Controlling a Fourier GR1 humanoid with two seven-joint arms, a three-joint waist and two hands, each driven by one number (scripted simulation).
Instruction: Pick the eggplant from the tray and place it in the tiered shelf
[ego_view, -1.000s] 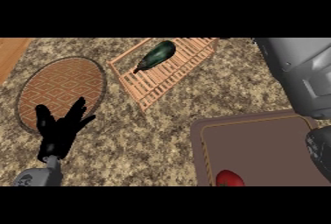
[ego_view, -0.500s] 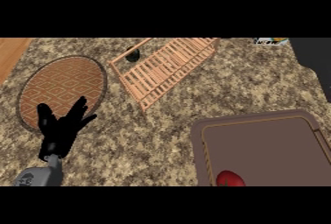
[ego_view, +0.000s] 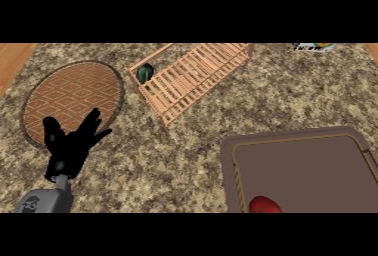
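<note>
The dark green eggplant (ego_view: 145, 73) lies in the tiered shelf (ego_view: 193, 75), a slatted wooden rack at the top middle of the counter; only its end shows at the shelf's left corner, the slats hiding the remainder. The brown tray (ego_view: 303, 170) sits at the lower right. My left hand (ego_view: 70, 142) rests open at the lower left, fingers spread upward, touching nothing. My right hand shows nowhere in the head view.
A round woven mat (ego_view: 72, 99) lies at the left, partly behind my left hand. A red object (ego_view: 264, 204) sits at the tray's near edge. A small item (ego_view: 316, 47) peeks in at the top right. Wooden edge strips border the speckled counter.
My right arm has withdrawn from the upper right and left the view. The eggplant has slid from the shelf's top down to its left corner. My left hand has not moved.
</note>
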